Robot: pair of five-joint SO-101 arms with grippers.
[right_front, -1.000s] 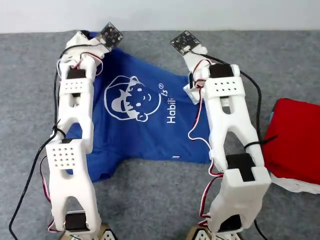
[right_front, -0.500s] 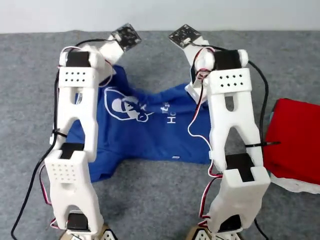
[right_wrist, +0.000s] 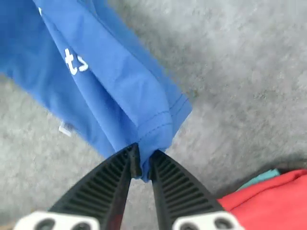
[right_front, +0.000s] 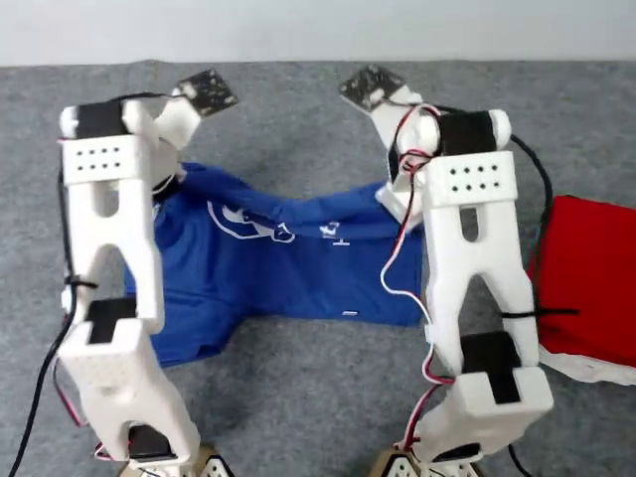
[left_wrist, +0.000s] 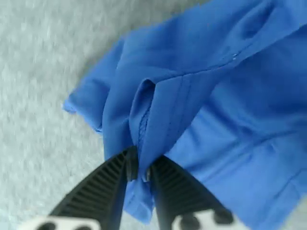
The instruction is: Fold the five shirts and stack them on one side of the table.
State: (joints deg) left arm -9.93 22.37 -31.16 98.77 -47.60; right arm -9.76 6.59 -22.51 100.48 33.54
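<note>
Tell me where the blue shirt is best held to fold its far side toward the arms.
Take the far edge at both ends, coming down from above. The blue shirt lies broadside, so that long edge lifts evenly from two points. The left gripper is shut on a stitched fold at one end, the right gripper on the stitched hem corner; doubled cloth likely slips less.

The blue shirt, white print up, lies rumpled at centre, its twelve-o'clock edge raised at both corners and sagging between. At three o'clock a folded red shirt rests on a white shirt
</note>
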